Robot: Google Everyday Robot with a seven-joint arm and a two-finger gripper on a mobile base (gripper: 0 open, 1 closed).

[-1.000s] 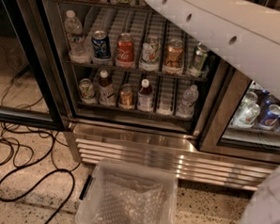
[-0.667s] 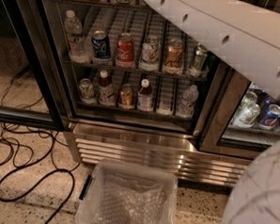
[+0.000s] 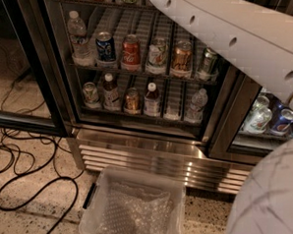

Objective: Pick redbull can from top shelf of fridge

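The fridge stands ahead, with wire racks in the open and a dark-framed glass door swung open at the left. The redbull can, golden-brown with a silver top, stands on the rack one below the highest rack in view. In the same row are a blue Pepsi can, a red can and a pale can. The top shelf shows only at the picture's upper edge, and the things on it are cut off. My white arm crosses the upper right and runs out of the top edge. My gripper is out of view.
A clear plastic bin with bubble wrap sits on the floor in front of the fridge's slatted base. Black cables lie on the floor at the left. The lower rack holds bottles and cans. My white body fills the lower right.
My white body now covers more of the lower right corner. The arm has shifted a little to the left; the fridge's contents look unchanged.
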